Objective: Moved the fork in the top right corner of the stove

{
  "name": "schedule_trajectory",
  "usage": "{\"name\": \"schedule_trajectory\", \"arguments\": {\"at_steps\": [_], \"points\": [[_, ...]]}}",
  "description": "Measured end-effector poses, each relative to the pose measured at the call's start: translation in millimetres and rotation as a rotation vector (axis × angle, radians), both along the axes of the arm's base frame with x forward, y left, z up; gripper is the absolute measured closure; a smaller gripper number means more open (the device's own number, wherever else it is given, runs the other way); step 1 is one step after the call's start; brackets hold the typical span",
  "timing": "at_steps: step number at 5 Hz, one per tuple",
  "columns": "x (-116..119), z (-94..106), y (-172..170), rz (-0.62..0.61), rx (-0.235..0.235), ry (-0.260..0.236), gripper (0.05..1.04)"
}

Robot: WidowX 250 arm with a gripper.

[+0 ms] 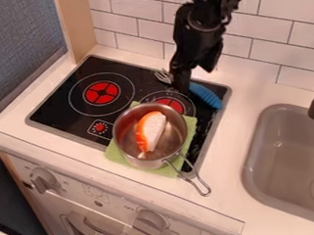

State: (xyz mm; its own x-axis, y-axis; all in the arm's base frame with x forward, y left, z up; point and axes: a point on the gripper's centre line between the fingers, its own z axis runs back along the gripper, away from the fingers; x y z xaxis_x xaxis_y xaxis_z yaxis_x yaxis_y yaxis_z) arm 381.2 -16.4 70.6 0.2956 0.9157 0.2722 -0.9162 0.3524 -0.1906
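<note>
End effector point(182, 88) over stove point(57, 106), tiles point(136, 9) behind

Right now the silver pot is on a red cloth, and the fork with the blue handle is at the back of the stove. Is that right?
Nearly! The cloth isn't red, it's green: look at the camera view. The silver pot is on it, and the fork with the blue handle is at the back of the stove.
</note>
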Motion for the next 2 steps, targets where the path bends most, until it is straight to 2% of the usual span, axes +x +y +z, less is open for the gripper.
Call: {"name": "schedule_trajectory", "arguments": {"at_steps": [1,2], "points": [[-9.5,23.4,8.1,0.02,-0.003,-0.045,0.083],[-16.6,42.1,13.3,0.01,-0.004,-0.07,0.083]]}}
